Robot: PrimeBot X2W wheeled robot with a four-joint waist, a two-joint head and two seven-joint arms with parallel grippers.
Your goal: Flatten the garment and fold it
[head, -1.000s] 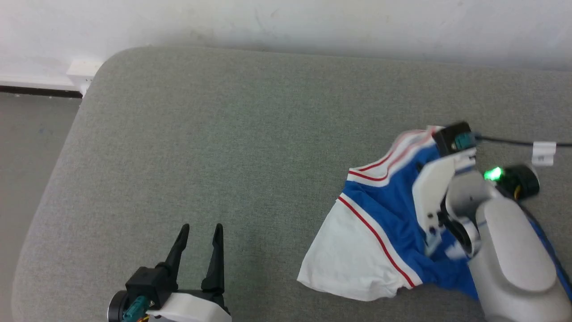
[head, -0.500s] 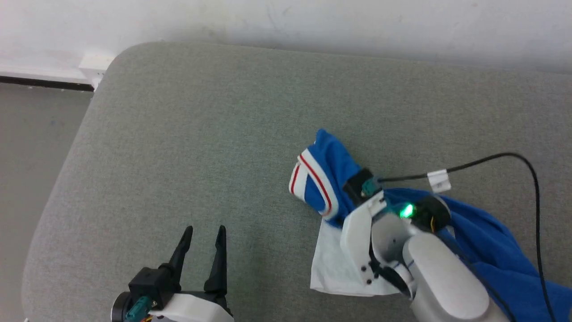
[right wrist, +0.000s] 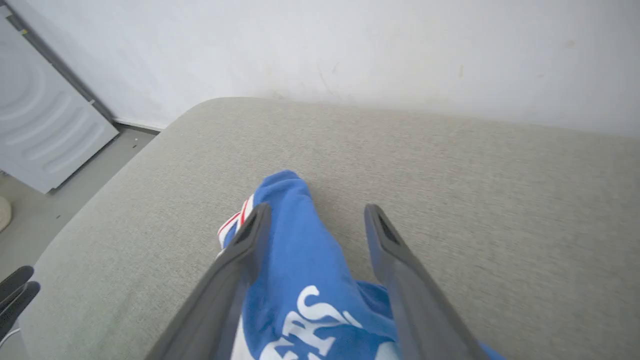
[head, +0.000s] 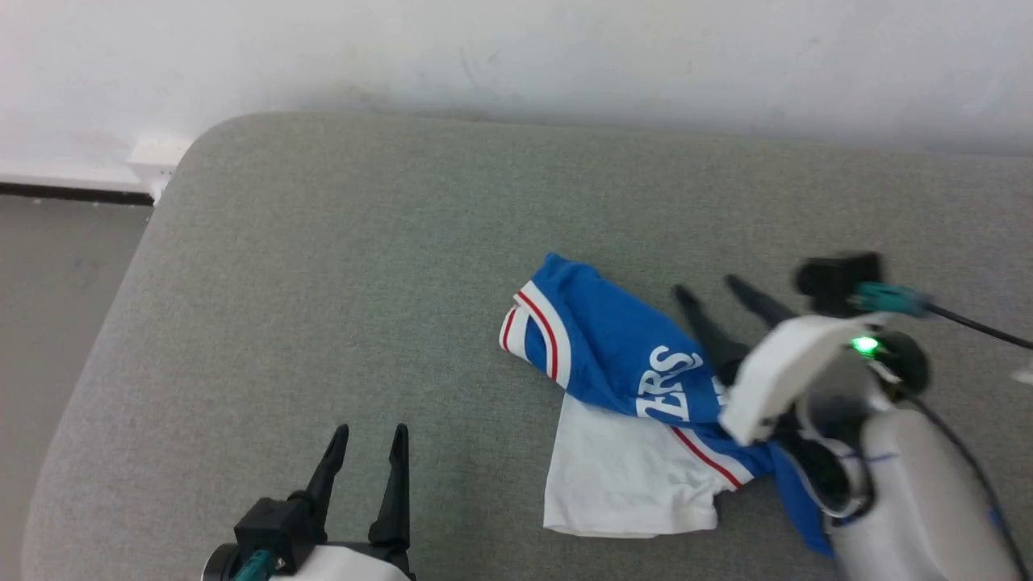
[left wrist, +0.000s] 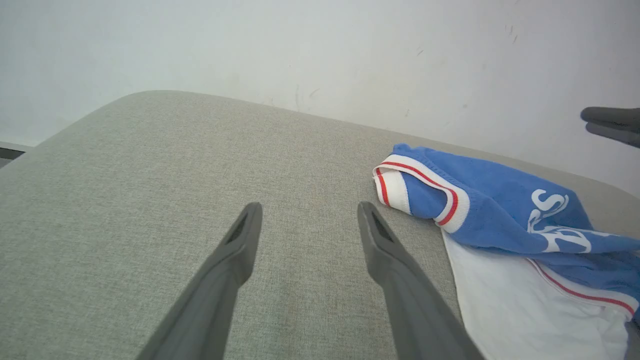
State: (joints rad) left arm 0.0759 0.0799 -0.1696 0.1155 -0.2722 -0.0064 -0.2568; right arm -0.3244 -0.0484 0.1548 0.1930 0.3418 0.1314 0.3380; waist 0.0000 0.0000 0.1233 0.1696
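Grey woven fabric covers the surface (head: pixel 323 282), a broad pad with rounded corners that runs back to a white wall (head: pixel 516 56). Most of it is bare.

Right of centre lies the garment (head: pixel 613 355), bunched into a heap and not spread out. A blue fold is thrown over on top, with a red-and-white striped trim (head: pixel 537 335) at its left end and part of the white lettering (head: pixel 670 379) showing. A white sleeve (head: pixel 621 476) sticks out flat toward the near side. More blue cloth trails off to the right under the right arm.

The right claw (head: pixel 704 285) hovers over the right part of the heap, fingers pointing far and left. They are spread wide and grip nothing. In the right wrist view the blue fold (right wrist: pixel 300 250) shows between and below the parted fingers (right wrist: pixel 250 240), loose and not pinched. The left claw (head: pixel 370 432) waits near the near-left, above bare surface just left of the garment, also wide open and empty.

Flattening seems to be the step in hand, with folding yet to start. The heap first has to be opened. My guess is each claw needs its own hold: the left on the trim or the sleeve hem, the right on the cloth trailing right. Drawing them apart would spread the cloth. A pinch through two layers would drag the fold along instead of opening it.
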